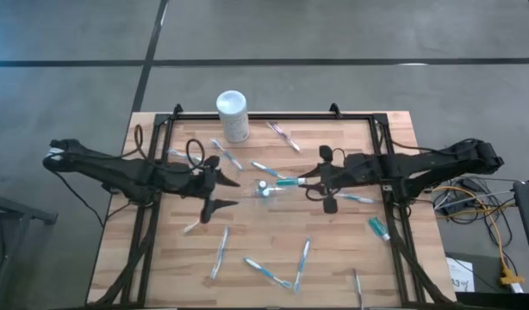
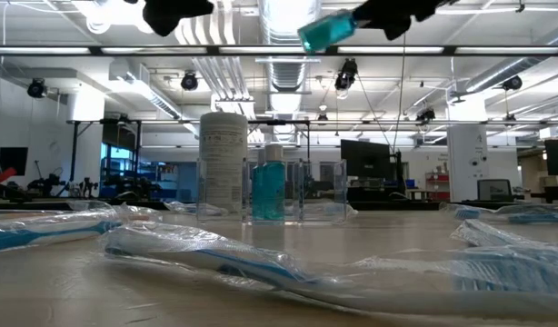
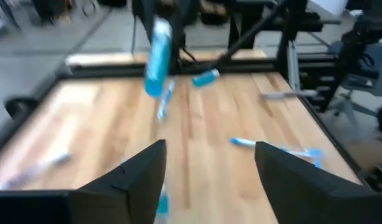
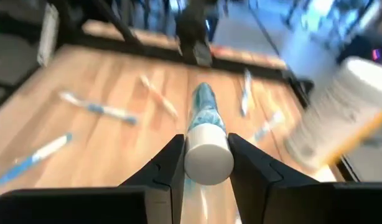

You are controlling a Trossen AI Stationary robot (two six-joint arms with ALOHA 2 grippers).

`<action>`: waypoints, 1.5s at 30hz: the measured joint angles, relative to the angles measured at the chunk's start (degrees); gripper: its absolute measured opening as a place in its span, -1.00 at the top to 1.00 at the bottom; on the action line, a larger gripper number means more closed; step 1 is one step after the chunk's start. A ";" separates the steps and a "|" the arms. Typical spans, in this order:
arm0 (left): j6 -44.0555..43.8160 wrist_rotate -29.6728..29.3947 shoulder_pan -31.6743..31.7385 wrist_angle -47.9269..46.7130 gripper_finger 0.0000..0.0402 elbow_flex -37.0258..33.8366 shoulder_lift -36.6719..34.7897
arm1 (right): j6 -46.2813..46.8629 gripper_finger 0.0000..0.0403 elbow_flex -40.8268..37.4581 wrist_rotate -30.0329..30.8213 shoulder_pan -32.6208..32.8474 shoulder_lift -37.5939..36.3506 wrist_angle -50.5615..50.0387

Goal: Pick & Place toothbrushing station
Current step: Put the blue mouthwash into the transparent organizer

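Pale matt wood table [image 1: 161,250]; glossy plastic-wrapped toothbrushes [image 2: 206,259]

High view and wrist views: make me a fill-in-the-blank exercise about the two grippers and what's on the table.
1. The right gripper is shut on a teal ___ with a white cap.
2. The left gripper has its fingers ___, with nothing between them.
3. The white canister stands ___, not lying down.
4. Scattered on the wooden table lie wrapped ___.
Missing words: tube; open; upright; toothbrushes.
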 joint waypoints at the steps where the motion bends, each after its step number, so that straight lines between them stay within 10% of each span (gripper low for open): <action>1: -1.32 -0.41 -0.74 -1.06 -0.15 -0.02 -0.24 | 0.53 0.55 1.99 0.03 0.00 -0.04 -4.44; 12: -2.94 -6.38 -7.92 -2.97 0.93 -4.18 -0.13 | 0.71 0.55 28.35 0.28 -0.38 12.94 -40.34; 26: -4.89 -4.83 -8.07 -2.91 0.94 -9.40 -0.07 | -18.69 0.55 45.79 0.19 -3.46 36.91 -48.56; 45: -3.95 -2.14 -8.51 -3.33 0.94 -9.40 -0.07 | -23.84 0.55 52.51 -4.97 -5.79 45.25 -49.93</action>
